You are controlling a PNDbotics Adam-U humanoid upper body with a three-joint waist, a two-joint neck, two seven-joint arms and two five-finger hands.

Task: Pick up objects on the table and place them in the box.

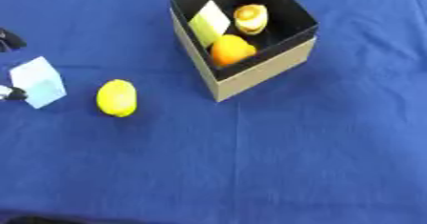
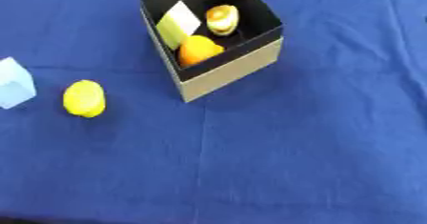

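The bench [image 1: 275, 161] is covered in blue cloth, and its near part is bare. At the left edge of the left eye view only small dark parts of the left hand [image 1: 10, 93] show: one tip low beside the pale blue cube [image 1: 38, 82], seemingly touching its lower left side, and another dark bit higher up, apart from the cube. Little of the hand shows, but its fingers are wide open, not closed on the cube. The cube sits tilted, one corner up. Just to its right, apart from it, a yellow lemon [image 1: 116, 97] lies on the cloth. Farther back and to the right stands the box [image 1: 259, 73], black inside with tan outer walls, turned at an angle. Inside it an orange [image 1: 231, 50] rests against the near wall, a pale yellow-green block [image 1: 209, 23] leans behind it on the left, and a round tan and white item [image 1: 251, 18] lies at the back.
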